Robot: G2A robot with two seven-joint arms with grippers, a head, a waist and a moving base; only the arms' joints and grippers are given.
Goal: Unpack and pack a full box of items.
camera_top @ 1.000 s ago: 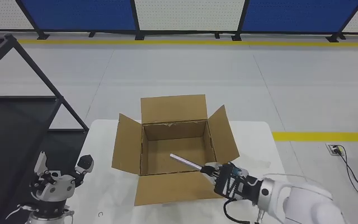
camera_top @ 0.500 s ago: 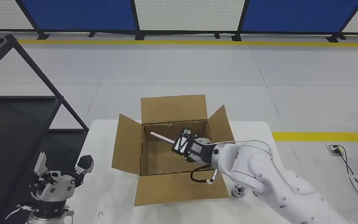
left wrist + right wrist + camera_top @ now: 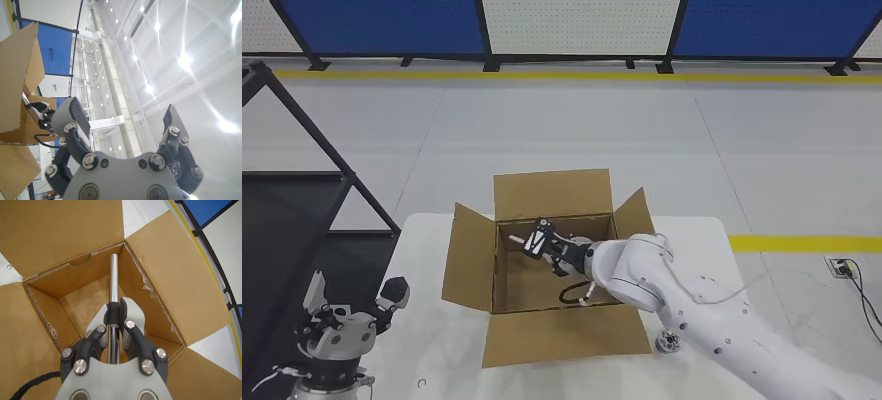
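Observation:
An open cardboard box (image 3: 470, 262) stands on the white table (image 3: 697, 240) with its four flaps spread. My right gripper (image 3: 540, 241) is inside the box near its far left corner. In the right wrist view it (image 3: 114, 311) is shut on a shiny metal rod (image 3: 114, 275) at a black band, and the rod's end points into a box corner (image 3: 122, 244). My left gripper (image 3: 352, 293) hangs off the table's left side, open with nothing in it and facing upward. In its own view the pads (image 3: 78, 111) stand wide apart, and the box flap (image 3: 20, 75) shows beyond them.
A black frame rack (image 3: 302, 160) stands at the left beside the table. A small C-shaped ring (image 3: 422, 382) lies on the table near its front left. Bare tabletop lies to the right of the box.
My right gripper has carried the rod from above the box's front flap into the box, toward its far left corner. The left arm has not moved.

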